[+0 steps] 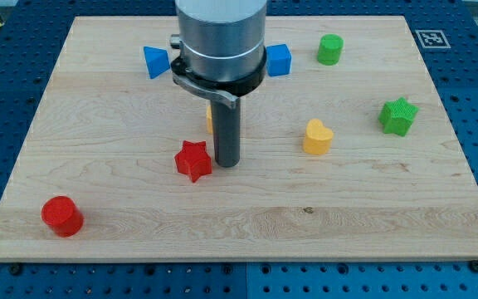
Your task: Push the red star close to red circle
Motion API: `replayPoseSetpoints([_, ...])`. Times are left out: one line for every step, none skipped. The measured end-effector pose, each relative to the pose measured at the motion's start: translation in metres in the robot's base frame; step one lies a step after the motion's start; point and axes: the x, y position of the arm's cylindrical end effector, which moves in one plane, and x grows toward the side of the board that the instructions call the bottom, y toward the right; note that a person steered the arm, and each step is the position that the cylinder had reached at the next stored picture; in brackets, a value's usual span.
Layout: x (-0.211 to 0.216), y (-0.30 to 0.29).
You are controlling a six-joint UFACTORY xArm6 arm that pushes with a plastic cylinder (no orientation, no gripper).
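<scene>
Red circle (62,216) sits nearest the view's bottom, at the lower left of the wooden board (247,224); short round block, glossy red, standing flat. Red star (193,160) is up and to the view's right of it, well apart, around mid-board left of centre; same red, chunky points, lying flat, casting a small shadow. My tip (227,164) is down on the board just beside the star on its right side; touching or a thin gap, can't tell. No jaws on this arm, only the dark rod under a grey cylinder body, so nothing is held. An orange-yellow block (210,119) peeks out behind the rod, shape hidden. Yellow heart (317,137) lies to the view's right of the rod, apart. Green star (398,115) near the right edge. Green cylinder (330,50) at the top right. Blue cube (279,60) just right of the arm body, blue triangle (155,61) on its left, both near the top.
</scene>
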Motion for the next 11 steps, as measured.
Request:
replayPoseSetpoints([0.000, -0.013])
replayPoseSetpoints([0.002, -0.015])
replayPoseSetpoints([0.010, -0.024])
replayPoseSetpoints([-0.002, -0.044])
replayPoseSetpoints([-0.019, -0.049])
replayPoseSetpoints([-0.011, -0.050])
replayPoseSetpoints([0.001, -0.052])
replayPoseSetpoints([0.001, -0.057])
replayPoseSetpoints([-0.018, -0.073])
replayPoseSetpoints([-0.014, -0.080])
replayPoseSetpoints([0.014, -0.080])
